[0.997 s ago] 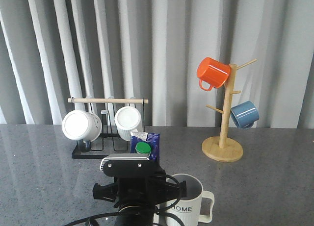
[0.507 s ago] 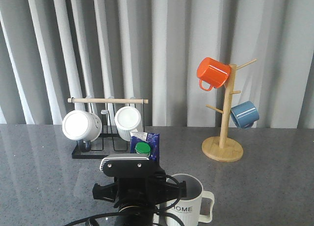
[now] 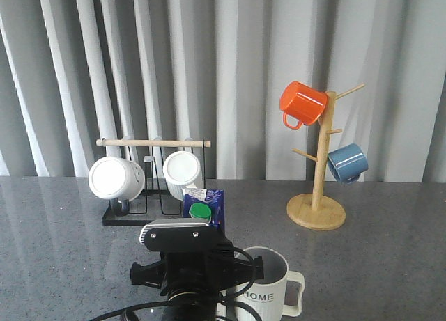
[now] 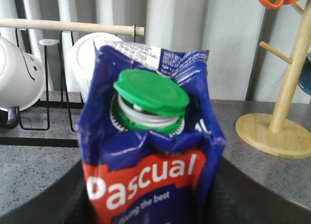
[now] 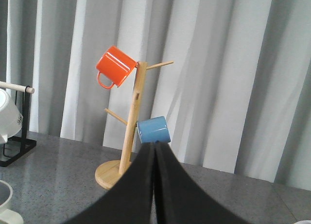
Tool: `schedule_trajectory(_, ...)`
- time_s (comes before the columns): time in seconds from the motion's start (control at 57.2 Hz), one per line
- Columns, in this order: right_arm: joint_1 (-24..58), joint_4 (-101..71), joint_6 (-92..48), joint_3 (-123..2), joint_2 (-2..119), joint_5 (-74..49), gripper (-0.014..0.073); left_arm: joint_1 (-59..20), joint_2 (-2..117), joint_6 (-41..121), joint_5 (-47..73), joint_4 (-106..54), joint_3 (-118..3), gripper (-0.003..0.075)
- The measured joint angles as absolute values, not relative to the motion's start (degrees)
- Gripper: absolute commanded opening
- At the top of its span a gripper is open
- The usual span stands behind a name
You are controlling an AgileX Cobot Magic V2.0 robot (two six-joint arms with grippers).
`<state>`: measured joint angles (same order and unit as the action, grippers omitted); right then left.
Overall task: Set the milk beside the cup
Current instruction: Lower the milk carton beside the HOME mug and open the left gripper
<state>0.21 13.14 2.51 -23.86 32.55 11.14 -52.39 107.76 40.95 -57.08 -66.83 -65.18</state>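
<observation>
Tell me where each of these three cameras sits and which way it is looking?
Front view: looks forward over the table at the cup and curtain; shows the left arm.
Left wrist view: on the left arm, close on the milk it holds; fingers barely visible.
Right wrist view: on the right arm, facing the mug tree; right gripper shut.
Shared: all three show the mug tree.

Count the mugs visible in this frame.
5: two white mugs on the black rack, orange mug and blue mug on the wooden tree, HOME cup nearest the camera.

The left arm (image 3: 188,276) is matte black with a silver-grey camera bar on top and black cables looping off its sides.
</observation>
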Motion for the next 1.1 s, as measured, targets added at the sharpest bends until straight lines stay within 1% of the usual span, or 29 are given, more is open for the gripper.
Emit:
schedule_trajectory(0.14, 0.2, 13.1, 2.5, -23.9, 32.6, 11.1, -0.0008, -52.4, 107.8, 40.9, -56.5, -67.0, -65.2, 0.0241)
schedule_trajectory(0.385, 0.2, 13.1, 2.5, -23.9, 32.6, 11.1, -0.0008, -52.4, 107.5, 41.1, -55.7, -67.7, -65.4, 0.0473)
schedule_trajectory(0.525, 0.2, 13.1, 2.5, -23.9, 32.6, 11.1, -0.0008, -52.4, 107.2, 41.9, -52.5, -69.3, -65.4, 0.0608)
schedule_trajectory(0.647, 0.2, 13.1, 2.5, -23.9, 32.6, 11.1, -0.0008, -52.4, 107.2, 43.8, -49.9, -70.3, -65.2, 0.0692)
schedule_trajectory(0.734, 0.2, 13.1, 2.5, -23.9, 32.6, 11.1, -0.0008, -52.4, 107.2, 44.3, -49.4, -70.5, -65.2, 0.0715)
schedule_trajectory(0.944, 0.2, 13.1, 2.5, -23.9, 32.6, 11.1, -0.0008, -52.4, 106.8, 44.6, -48.8, -70.5, -65.2, 0.0711)
schedule_trajectory(1.102, 0.2, 13.1, 2.5, -23.9, 32.6, 11.1, -0.0008, -52.4, 103.9, 45.0, -49.3, -70.2, -65.2, 0.0704)
